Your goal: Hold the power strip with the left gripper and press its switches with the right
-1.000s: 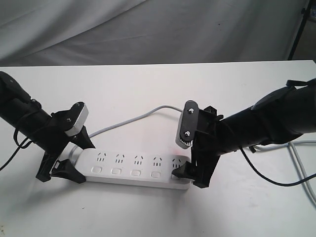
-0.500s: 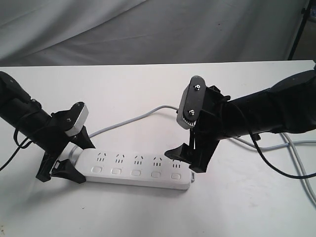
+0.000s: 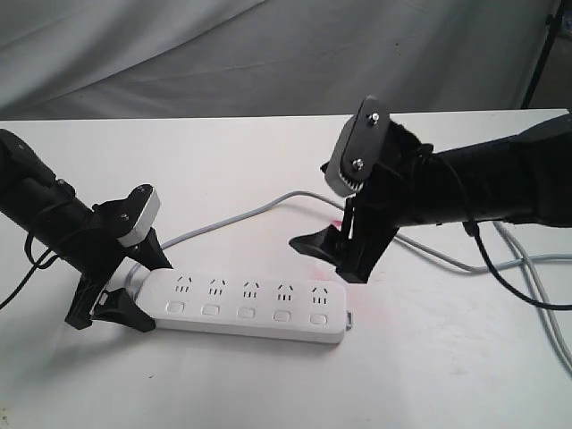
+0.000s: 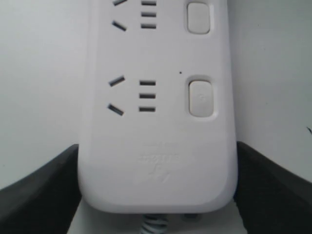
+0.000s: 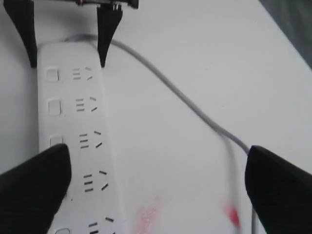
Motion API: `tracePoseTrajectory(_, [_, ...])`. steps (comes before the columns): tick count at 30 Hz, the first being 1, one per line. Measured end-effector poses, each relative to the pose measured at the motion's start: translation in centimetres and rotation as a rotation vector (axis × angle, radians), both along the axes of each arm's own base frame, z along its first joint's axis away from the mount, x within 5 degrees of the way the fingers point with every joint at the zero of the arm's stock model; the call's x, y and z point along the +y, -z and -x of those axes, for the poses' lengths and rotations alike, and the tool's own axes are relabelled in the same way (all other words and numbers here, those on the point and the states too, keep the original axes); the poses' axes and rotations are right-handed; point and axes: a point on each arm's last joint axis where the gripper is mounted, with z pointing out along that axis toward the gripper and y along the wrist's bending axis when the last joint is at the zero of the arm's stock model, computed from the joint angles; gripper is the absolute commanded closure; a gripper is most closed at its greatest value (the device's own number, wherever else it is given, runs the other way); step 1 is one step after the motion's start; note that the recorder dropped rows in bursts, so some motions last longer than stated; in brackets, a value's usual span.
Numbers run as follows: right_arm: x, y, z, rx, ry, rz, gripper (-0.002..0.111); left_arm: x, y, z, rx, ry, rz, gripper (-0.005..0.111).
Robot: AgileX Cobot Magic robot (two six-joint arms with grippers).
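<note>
Right end effector (image 3: 323, 259) apart from power strip (image 3: 246, 310)

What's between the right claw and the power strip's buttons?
Nothing visible. The right gripper hangs open over the power strip, only air between it and the switches; the grey cord runs behind the strip.

Black cables (image 3: 20, 281) hang off matte black arms (image 3: 487, 192) — each wrist carries a rounded silver-grey camera housing (image 3: 356, 150) with screws; the left gripper (image 3: 157, 295) and right gripper (image 3: 322, 259) are black wedges.
</note>
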Motion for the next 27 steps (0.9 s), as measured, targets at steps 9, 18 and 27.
tracePoseTrajectory(9, [0.3, -8.7, 4.4, -0.170, -0.031, -0.198, 0.067, 0.0, 0.0, 0.0, 0.000, 0.000, 0.000, 0.107])
tracePoseTrajectory(18, [0.8, -14.1, 9.7, -0.257, -0.154, -0.355, 0.090, 0.0, 0.0, 0.0, 0.000, 0.000, 0.000, 0.107])
tracePoseTrajectory(27, [0.6, -16.4, 12.6, -0.293, -0.178, -0.425, 0.108, 0.0, 0.0, 0.0, 0.000, 0.000, 0.000, 0.107])
